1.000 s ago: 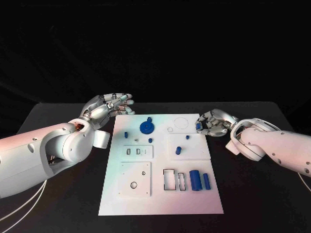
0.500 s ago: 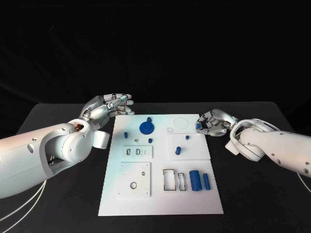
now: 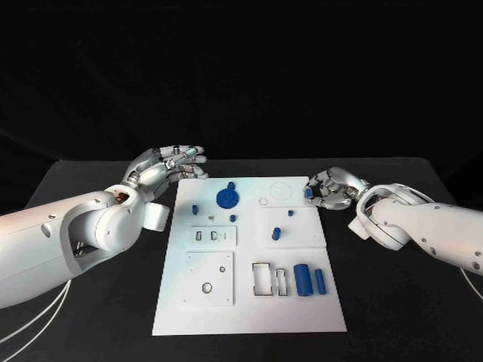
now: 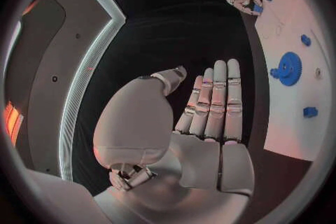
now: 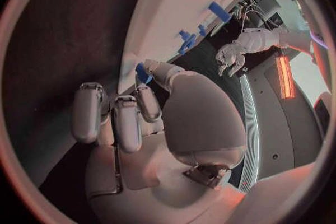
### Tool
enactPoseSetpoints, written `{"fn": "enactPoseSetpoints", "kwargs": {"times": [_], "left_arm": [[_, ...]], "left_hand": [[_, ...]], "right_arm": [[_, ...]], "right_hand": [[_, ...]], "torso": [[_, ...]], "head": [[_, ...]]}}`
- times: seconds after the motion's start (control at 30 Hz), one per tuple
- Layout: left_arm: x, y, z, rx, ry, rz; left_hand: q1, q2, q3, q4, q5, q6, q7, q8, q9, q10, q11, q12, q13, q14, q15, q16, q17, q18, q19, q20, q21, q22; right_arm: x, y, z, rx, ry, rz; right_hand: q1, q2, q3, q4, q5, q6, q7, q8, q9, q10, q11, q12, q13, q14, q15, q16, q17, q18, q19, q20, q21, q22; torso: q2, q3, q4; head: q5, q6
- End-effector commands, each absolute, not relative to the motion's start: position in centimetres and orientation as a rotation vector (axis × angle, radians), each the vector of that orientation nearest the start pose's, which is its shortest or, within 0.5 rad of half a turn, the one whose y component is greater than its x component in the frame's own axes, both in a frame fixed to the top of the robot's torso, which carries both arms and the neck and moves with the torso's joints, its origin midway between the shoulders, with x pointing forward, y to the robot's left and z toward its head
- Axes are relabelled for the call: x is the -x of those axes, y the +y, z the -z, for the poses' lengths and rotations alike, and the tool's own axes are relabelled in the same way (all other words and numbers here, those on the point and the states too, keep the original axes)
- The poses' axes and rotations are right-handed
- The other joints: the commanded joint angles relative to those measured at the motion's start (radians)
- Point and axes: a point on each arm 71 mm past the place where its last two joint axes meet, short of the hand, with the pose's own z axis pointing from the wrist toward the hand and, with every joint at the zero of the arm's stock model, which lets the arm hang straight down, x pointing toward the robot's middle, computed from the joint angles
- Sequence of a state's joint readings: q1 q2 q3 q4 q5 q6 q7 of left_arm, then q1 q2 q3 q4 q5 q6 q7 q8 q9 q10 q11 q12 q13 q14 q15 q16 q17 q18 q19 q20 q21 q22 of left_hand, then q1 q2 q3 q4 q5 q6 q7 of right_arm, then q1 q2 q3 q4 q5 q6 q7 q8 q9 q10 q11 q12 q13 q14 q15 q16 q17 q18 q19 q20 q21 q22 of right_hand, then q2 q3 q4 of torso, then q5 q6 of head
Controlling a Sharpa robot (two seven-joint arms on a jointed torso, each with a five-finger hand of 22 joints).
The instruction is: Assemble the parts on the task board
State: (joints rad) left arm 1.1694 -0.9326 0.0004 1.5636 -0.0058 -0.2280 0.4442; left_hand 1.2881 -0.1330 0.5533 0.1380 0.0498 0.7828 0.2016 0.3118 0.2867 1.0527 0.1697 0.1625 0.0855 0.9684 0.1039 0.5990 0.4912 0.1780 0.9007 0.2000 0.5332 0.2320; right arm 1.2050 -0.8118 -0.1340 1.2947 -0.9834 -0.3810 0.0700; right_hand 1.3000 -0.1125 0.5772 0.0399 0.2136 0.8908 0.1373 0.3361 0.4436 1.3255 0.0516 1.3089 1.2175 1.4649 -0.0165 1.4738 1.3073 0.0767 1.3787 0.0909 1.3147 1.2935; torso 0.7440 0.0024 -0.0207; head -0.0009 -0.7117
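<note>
One task board, left hand fingers spread, empty; right hand fingers pinching one blue part.

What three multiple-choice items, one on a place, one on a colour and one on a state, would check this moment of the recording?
1. Where does the blue gear lie on the task board?
A. Near right corner
B. Far half, left of the middle
C. Near left corner

2. What colour is the task board?
A. White
B. Yellow
C. Green

3. What is the right robot hand doing?
A. Lying flat and empty
B. Pressing on the blue gear
C. Pinching a small blue part at the board's right edge

Answers:
1 B: the head view shows the gear in the far half, left of the middle.
2 A: the board is white in the head view.
3 C: the right wrist view shows the part between the thumb and a finger.
</note>
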Motion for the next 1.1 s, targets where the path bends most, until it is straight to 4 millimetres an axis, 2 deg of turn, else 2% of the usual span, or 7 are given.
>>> {"fn": "enactPoseSetpoints", "kwargs": {"times": [0.03,0.23,0.43,0.67,0.9,0.93,1.1], "left_arm": [[-48.0,23.8,17.0,1.089,1.365,1.647],[-48.1,23.9,17.0,1.090,1.361,1.642],[-48.3,23.8,17.1,1.091,1.359,1.640],[-48.7,23.7,17.2,1.093,1.354,1.636],[-49.0,23.8,17.4,1.096,1.348,1.627],[-49.1,23.8,17.4,1.096,1.347,1.626],[-49.3,23.8,17.5,1.097,1.345,1.625]], "left_hand": [[-0.006,0.001,0.000,0.004,0.001,-0.007,0.038,-0.001,0.001,-0.008,0.000,0.000,0.001,0.002,0.002,-0.003,0.000,0.004,0.004,0.006,-0.004,-0.001],[-0.007,0.000,-0.001,0.005,0.001,-0.007,0.038,-0.001,0.001,-0.008,0.000,0.000,0.001,0.001,0.003,-0.004,0.000,0.004,0.004,0.006,-0.005,-0.002],[-0.007,0.000,-0.001,0.005,0.001,-0.007,0.038,-0.001,0.001,-0.008,0.000,0.000,0.001,0.001,0.003,-0.004,0.000,0.004,0.004,0.006,-0.005,-0.002],[-0.007,0.000,-0.001,0.005,0.001,-0.007,0.038,-0.001,0.001,-0.008,0.000,0.000,0.001,0.001,0.003,-0.004,0.000,0.004,0.004,0.006,-0.005,-0.002],[-0.008,0.000,-0.002,0.006,0.001,-0.008,0.038,-0.002,0.001,-0.008,0.000,0.000,0.001,0.002,0.003,-0.004,0.000,0.004,0.004,0.006,-0.005,-0.002],[-0.008,0.000,-0.002,0.006,0.001,-0.008,0.038,-0.002,0.001,-0.008,0.000,0.000,0.001,0.002,0.003,-0.004,0.000,0.004,0.004,0.006,-0.005,-0.002],[-0.008,0.000,-0.002,0.006,0.001,-0.008,0.038,-0.002,0.001,-0.008,0.000,0.000,0.001,0.002,0.003,-0.004,0.000,0.004,0.004,0.006,-0.005,-0.002]], "right_arm": [[-51.3,-25.5,21.6,-0.306,1.725,-0.721],[-50.8,-23.0,19.5,-0.292,1.761,-0.755],[-49.7,-19.1,17.9,-0.235,1.782,-0.801],[-48.2,-14.0,17.1,-0.080,1.779,-0.855],[-47.3,-10.5,17.4,0.002,1.778,-0.885],[-47.2,-10.0,17.5,0.018,1.777,-0.888],[-46.0,-7.6,18.5,0.124,1.765,-0.895]], "right_hand": [[-0.016,-0.001,0.005,0.004,0.002,-0.007,-0.005,0.044,0.042,-0.001,-0.003,-0.005,-0.002,0.063,-0.007,0.002,0.075,0.001,-0.003,-0.006,-0.002,-0.002],[-0.039,-0.003,0.004,0.019,0.002,-0.015,-0.004,0.048,0.043,0.000,-0.002,-0.005,0.000,0.061,-0.005,-0.001,0.069,0.002,-0.006,-0.005,-0.008,-0.005],[-0.041,-0.002,0.005,0.021,0.002,-0.012,-0.005,0.051,0.044,0.001,-0.003,-0.004,0.001,0.062,-0.005,-0.001,0.070,0.001,-0.004,-0.005,-0.006,-0.004],[-0.053,-0.008,0.003,0.028,0.002,-0.005,-0.010,0.061,0.047,0.005,-0.006,-0.001,0.005,0.062,-0.008,-0.002,0.069,0.001,-0.002,-0.006,-0.005,0.000],[-0.059,-0.012,0.002,0.032,0.001,-0.002,-0.012,0.065,0.049,0.008,-0.008,0.001,0.007,0.062,-0.009,-0.001,0.071,0.001,-0.001,-0.007,-0.004,0.001],[-0.059,-0.012,0.002,0.032,0.001,-0.002,-0.012,0.065,0.049,0.008,-0.008,0.001,0.007,0.062,-0.009,-0.001,0.071,0.001,-0.001,-0.007,-0.004,0.001],[-0.060,-0.014,0.001,0.032,0.001,-0.001,-0.013,0.067,0.049,0.008,-0.009,0.000,0.007,0.062,-0.010,-0.002,0.070,0.001,-0.001,-0.007,-0.004,0.001]], "torso": [[-0.001,-0.0023,0.0013],[-0.006,-0.0099,-0.0023],[-0.013,-0.0157,-0.0021],[-0.021,-0.0202,0.0028],[-0.025,-0.0206,0.0043],[-0.025,-0.0206,0.0042],[-0.025,-0.0210,0.0075]], "head": [[-0.003,0.001],[-0.006,-0.001],[0.004,-0.010],[0.029,-0.023],[0.067,-0.040],[0.077,-0.043],[0.093,-0.051]]}}
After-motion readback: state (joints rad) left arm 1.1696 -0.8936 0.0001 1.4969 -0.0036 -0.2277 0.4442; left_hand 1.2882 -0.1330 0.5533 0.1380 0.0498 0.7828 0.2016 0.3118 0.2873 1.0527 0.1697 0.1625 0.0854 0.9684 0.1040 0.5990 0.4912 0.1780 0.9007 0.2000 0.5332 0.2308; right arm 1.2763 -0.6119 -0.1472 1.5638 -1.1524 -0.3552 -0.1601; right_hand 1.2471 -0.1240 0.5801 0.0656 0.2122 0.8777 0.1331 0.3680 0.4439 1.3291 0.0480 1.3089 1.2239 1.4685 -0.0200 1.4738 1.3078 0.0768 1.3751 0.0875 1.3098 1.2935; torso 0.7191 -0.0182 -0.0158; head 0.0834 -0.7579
